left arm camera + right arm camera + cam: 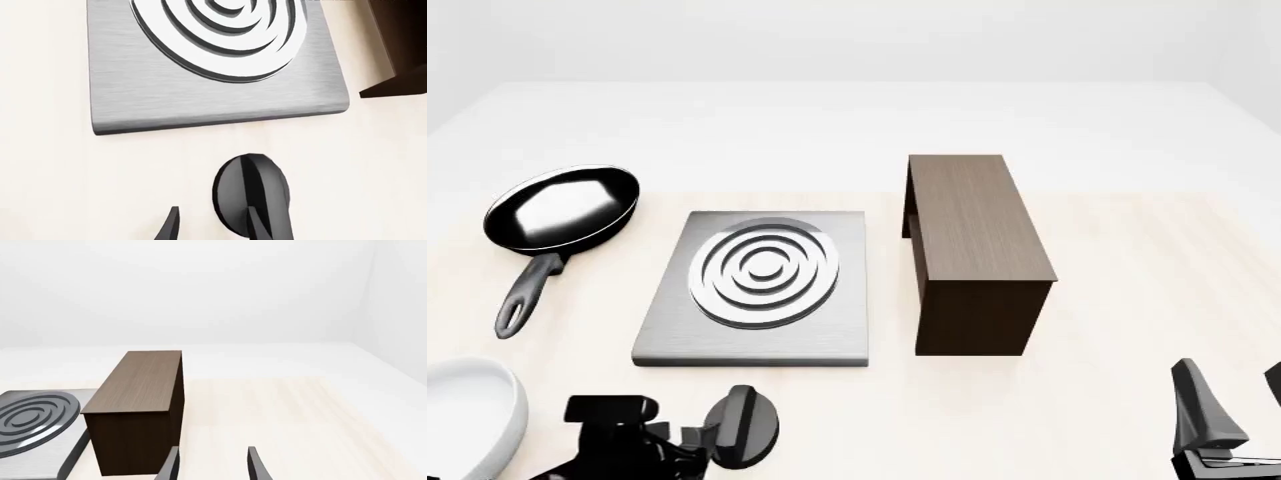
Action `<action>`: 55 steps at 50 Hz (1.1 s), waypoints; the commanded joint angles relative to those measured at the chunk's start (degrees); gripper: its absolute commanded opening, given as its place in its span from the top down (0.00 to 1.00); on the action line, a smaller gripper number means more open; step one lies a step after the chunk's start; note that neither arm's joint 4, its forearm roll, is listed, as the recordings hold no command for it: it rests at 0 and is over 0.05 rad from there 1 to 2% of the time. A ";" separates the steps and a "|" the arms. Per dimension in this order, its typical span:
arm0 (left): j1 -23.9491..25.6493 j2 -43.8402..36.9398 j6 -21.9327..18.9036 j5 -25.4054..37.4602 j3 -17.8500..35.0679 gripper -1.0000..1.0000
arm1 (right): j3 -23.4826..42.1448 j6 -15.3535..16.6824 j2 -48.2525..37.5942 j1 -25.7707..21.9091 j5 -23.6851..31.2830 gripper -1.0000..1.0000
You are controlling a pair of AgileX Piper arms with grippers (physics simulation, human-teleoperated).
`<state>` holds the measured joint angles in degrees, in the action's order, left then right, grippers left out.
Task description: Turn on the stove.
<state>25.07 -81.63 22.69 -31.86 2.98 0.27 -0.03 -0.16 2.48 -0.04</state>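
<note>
The left claw (213, 225) hangs low over the worktop's (1094, 400) near edge, its fingers spread on either side of the one black knob (250, 192), one tip overlapping it; whether they press it cannot be told. Just beyond the knob lies the single stove plate (754, 335) with one ringed burner (763, 270). The right claw (212, 465) is released, empty, at the near right corner. One brown box (974, 240), one frying pan (561, 210), one white bowl (474, 415).
</note>
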 commanded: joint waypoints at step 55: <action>8.38 -1.59 15.49 -4.53 0.02 0.00 | 0.00 0.06 0.01 -0.09 -0.04 0.00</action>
<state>32.26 -82.99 34.19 -35.23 3.18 0.27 0.02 -0.15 2.39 -0.07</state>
